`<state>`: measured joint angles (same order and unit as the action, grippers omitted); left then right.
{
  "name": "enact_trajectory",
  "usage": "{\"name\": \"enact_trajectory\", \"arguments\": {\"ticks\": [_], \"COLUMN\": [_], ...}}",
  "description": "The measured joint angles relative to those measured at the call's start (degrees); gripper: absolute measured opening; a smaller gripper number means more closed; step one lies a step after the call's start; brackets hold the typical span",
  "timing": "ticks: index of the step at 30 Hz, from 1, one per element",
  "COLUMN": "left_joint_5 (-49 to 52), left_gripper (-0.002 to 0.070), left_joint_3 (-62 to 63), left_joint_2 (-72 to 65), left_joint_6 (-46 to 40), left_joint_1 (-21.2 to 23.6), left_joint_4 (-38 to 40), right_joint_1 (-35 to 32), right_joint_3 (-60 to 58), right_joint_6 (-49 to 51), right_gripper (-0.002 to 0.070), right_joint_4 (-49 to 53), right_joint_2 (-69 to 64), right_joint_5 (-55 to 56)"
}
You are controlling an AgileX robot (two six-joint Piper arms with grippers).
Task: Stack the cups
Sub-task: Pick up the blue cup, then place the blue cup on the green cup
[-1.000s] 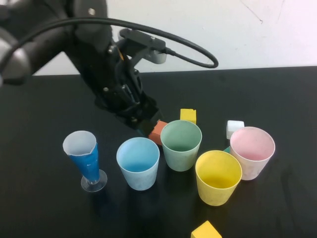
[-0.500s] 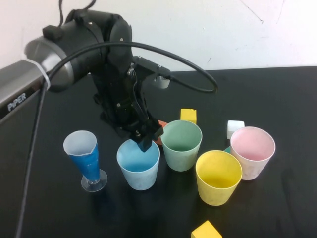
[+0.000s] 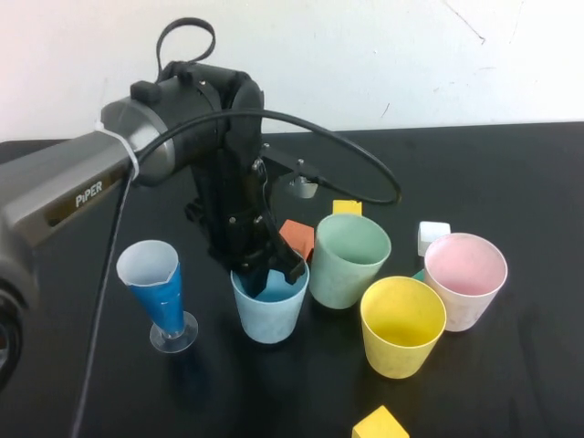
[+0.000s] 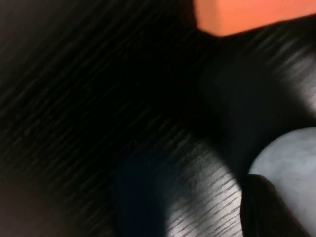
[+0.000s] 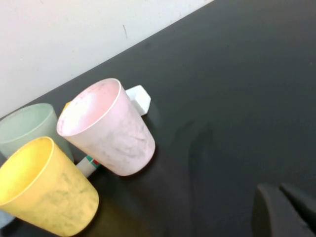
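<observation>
Leftmost on the black table (image 3: 511, 173) stands a narrow blue-and-white cone cup (image 3: 155, 283) on a clear stemmed base, upright, mouth up. Just beside it to the right is the light blue cup (image 3: 270, 308), its long axis close to vertical and its mouth upward. The left gripper (image 3: 265, 274) reaches down from above into that mouth, its fingers at the far rim and closed on the cup's wall; the black left arm (image 3: 173, 146) slants up and away to the left.

Behind the blue cup's right edge lies an orange block (image 3: 297, 237). Next comes the sage green cup (image 3: 349, 260), leaning so that its open mouth tips toward the right and slightly up, its lower side close against the blue cup. A yellow block (image 3: 346, 208) sits behind it.

Nearer the camera stands the yellow cup (image 3: 401, 327), upright with its mouth up. To its right and just beside it is the pale pink cup (image 3: 464, 279), also upright, with a small white block (image 3: 432, 235) behind it. Another yellow block (image 3: 380, 423) lies at the near edge.

The right gripper (image 5: 280, 210) hovers over bare table well to the right of the pink cup, fingers together and holding nothing.
</observation>
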<state>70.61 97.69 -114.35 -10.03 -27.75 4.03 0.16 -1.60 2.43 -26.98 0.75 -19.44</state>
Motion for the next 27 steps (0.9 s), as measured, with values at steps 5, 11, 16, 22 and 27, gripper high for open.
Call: {"name": "enact_trajectory", "arguments": {"ticks": [5,11,16,22,27], "left_joint_5": [-0.11,-0.11,0.09,-0.35,-6.23], "left_gripper": [0.0026,0.0025,0.0025,0.0025,0.0025], "left_joint_3": [0.04,0.04,0.13,0.31,0.31], "left_joint_2": [1.55,9.91,17.52,20.14,18.04], "left_joint_6": [-0.11,1.23,2.79,3.03,1.61], "left_joint_1": [0.00,0.00,0.00,0.00,0.00], "left_joint_4": [-0.36,-0.39,-0.39,3.45,11.20], "right_joint_1": [0.00,0.00,0.00,0.00,0.00], "right_joint_3": [0.00,0.00,0.00,0.00,0.00], "right_joint_6": [0.00,0.00,0.00,-0.45,-0.45], "right_gripper": [-0.0003,-0.0003,-0.0003,-0.0003,-0.0003], "right_joint_4": [0.00,0.00,0.00,0.00,0.00], "right_joint_2": [0.00,0.00,0.00,0.00,0.00], "right_joint_5": [0.00,-0.09,-0.09,-0.09,-0.09]}}
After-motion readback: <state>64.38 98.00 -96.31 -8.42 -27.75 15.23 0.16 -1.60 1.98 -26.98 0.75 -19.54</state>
